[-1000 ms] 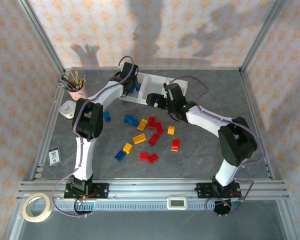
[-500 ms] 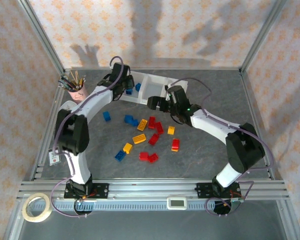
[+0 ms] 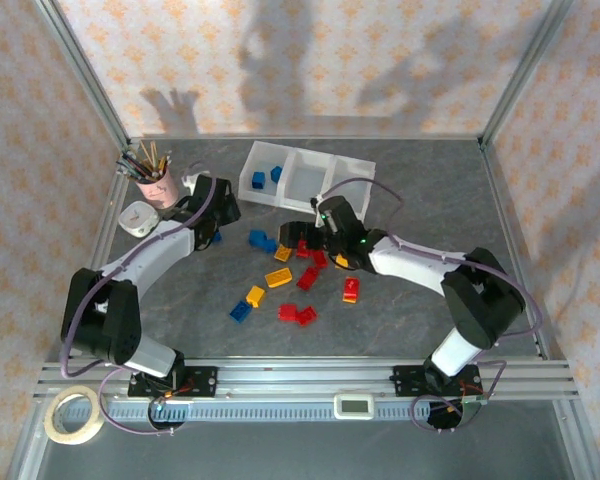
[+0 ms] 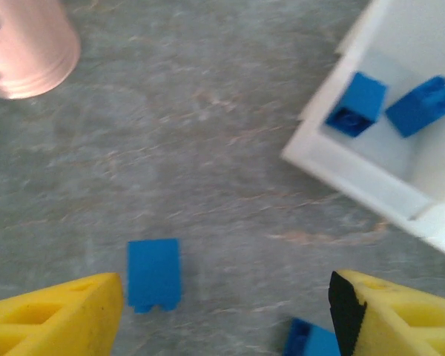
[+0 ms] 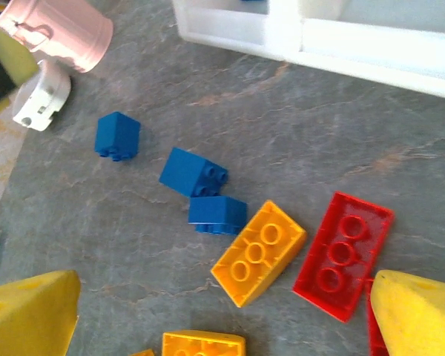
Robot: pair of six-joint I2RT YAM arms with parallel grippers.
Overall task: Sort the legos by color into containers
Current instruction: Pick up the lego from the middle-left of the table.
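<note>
Right now both pincers gape, empty. The left pincer [image 4: 226, 311] hangs over a lone blue brick [image 4: 154, 273] that sits off-centre, close to one finger. A straight drop could land on it or shove it away. The right pincer [image 5: 222, 319] is over the crowded pile: yellow brick [image 5: 258, 252] touching a blue neighbour [image 5: 217, 213], red brick [image 5: 343, 254] just beside. Closing there may grab mixed colours. Two blue legos [image 4: 358, 104] lie in the tray [image 4: 371, 174]; the rest are loose on the desk [image 5: 400, 133].

In the left wrist view, edges cut off a blue brick [image 4: 309, 342] and the pink cup [image 4: 21, 46].
</note>
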